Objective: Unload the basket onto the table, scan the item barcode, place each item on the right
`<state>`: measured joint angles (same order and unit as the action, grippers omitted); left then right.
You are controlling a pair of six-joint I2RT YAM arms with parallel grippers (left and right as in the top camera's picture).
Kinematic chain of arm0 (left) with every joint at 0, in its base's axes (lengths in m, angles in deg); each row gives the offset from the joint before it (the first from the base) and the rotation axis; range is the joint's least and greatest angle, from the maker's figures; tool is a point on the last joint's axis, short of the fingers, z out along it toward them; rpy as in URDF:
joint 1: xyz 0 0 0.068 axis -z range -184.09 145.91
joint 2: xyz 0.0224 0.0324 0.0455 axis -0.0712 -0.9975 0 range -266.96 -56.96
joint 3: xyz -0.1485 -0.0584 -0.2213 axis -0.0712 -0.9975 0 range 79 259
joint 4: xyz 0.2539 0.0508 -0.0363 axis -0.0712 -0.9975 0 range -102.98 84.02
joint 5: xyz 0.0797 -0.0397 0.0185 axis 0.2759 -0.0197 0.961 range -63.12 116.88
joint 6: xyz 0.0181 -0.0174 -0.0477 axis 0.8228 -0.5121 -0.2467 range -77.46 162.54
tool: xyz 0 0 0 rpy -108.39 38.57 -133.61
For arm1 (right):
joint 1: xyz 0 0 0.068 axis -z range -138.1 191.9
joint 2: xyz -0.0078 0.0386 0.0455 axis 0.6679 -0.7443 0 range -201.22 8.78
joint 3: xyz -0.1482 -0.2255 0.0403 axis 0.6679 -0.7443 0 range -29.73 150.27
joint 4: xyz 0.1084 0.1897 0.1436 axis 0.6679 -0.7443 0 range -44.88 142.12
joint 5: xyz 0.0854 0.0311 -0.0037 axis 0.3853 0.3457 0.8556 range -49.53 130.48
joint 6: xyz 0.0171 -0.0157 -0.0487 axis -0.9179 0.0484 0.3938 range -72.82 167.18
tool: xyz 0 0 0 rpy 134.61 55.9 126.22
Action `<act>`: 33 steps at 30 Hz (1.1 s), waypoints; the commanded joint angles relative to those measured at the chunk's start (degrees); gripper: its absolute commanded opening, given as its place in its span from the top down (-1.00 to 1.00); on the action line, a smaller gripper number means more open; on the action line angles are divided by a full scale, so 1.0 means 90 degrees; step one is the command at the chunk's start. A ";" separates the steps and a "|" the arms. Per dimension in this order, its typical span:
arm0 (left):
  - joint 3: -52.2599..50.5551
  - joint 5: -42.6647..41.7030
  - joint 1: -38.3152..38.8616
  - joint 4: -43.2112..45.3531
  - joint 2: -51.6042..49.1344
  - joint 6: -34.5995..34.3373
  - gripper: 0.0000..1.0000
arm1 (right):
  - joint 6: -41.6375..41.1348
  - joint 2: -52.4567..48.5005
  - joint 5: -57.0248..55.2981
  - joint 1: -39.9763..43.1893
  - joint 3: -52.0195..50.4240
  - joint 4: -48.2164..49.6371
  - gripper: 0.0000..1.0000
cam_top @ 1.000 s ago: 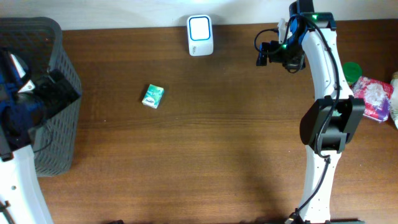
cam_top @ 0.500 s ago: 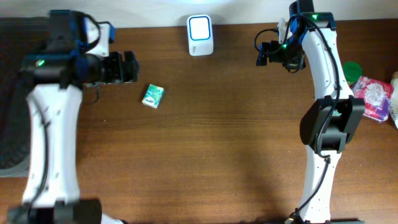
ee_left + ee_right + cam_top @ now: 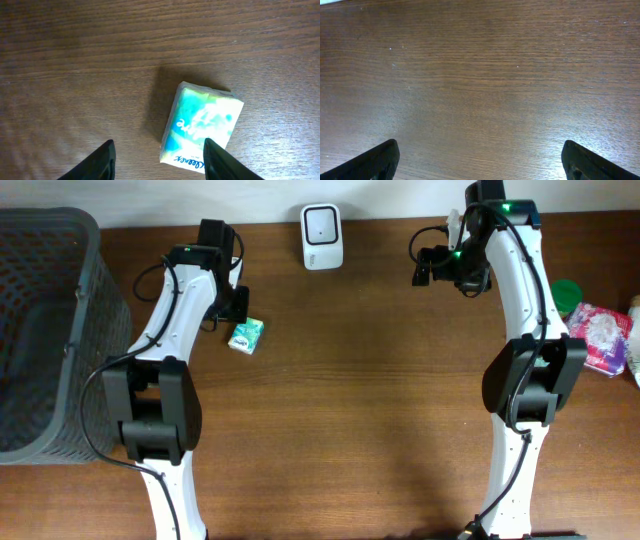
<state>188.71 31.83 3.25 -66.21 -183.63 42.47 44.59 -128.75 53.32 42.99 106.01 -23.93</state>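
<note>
1. A small green tissue pack (image 3: 245,335) (image 3: 202,127) lies flat on the desk (image 3: 380,430), toward the back edge and left of the middle. It sits apart from the white scanner (image 3: 322,237), which stands at the back edge.
2. The left gripper (image 3: 236,306) (image 3: 157,150) hangs just above the pack with its jaws apart and nothing clamped between them.
3. The right gripper (image 3: 425,267) (image 3: 480,155) is near the back edge, right of the scanner, with its jaws wide apart over bare wood.
4. A dark mesh basket (image 3: 60,330) stands at the desk's left edge.
</note>
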 commanded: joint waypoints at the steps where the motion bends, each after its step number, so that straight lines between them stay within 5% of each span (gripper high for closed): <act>1: 0.0007 -0.0486 0.0019 0.0024 -0.0418 -0.0107 -0.05 | 0.0019 0.0192 -0.0100 -0.0029 -0.0066 0.0000 -0.97; 6: 0.0005 -0.0695 0.0019 -0.0005 -0.0923 -0.0107 -0.08 | 0.0019 0.0192 -0.0100 -0.0029 -0.0066 0.0002 -0.97; 7: 0.0005 -0.0823 0.0019 -0.0027 -0.0942 -0.0107 0.04 | 0.0019 0.0192 -0.0100 -0.0029 -0.0066 0.0002 -0.97; 10: 0.0007 -0.1681 0.0019 -0.0248 -0.0940 -0.0107 0.93 | 0.0019 0.0192 -0.0100 -0.0029 -0.0066 0.0000 -0.97; 11: 0.0010 -0.1933 0.0019 -0.0308 -0.0923 -0.0107 1.00 | 0.0019 0.0192 -0.0100 -0.0029 -0.0066 0.0000 -0.97; 17: 0.0391 -0.4566 0.0515 -0.0491 -0.0911 -0.0313 1.00 | 0.0019 0.0192 -0.0100 -0.0029 -0.0066 0.0002 -0.98; 21: 0.0488 -0.4335 0.1336 0.0357 -0.0913 -0.1804 1.00 | 0.0019 0.0192 -0.0100 -0.0029 -0.0066 0.0000 -0.97; 25: 0.0488 -0.2735 0.2033 0.0636 -0.0913 -0.2499 1.00 | 0.0019 0.0192 -0.0100 -0.0029 -0.0066 0.0000 -0.97; 27: 0.0488 -0.1996 0.2455 0.0770 -0.0913 -0.2499 0.76 | 0.0019 0.0192 -0.0100 -0.0029 -0.0066 0.0000 -0.97; 30: 0.0631 -0.1566 0.2691 0.0697 -0.0908 -0.2033 -0.18 | 0.0019 0.0192 -0.0100 -0.0029 -0.0066 0.0000 -0.97; 33: 0.1559 -0.1557 0.2640 -0.0092 -0.0894 -0.2025 -0.33 | 0.0019 0.0192 -0.0100 -0.0029 -0.0066 0.0002 -0.97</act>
<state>195.38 15.79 27.77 -63.59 -191.56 23.02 44.57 -128.75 53.32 42.99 106.01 -23.91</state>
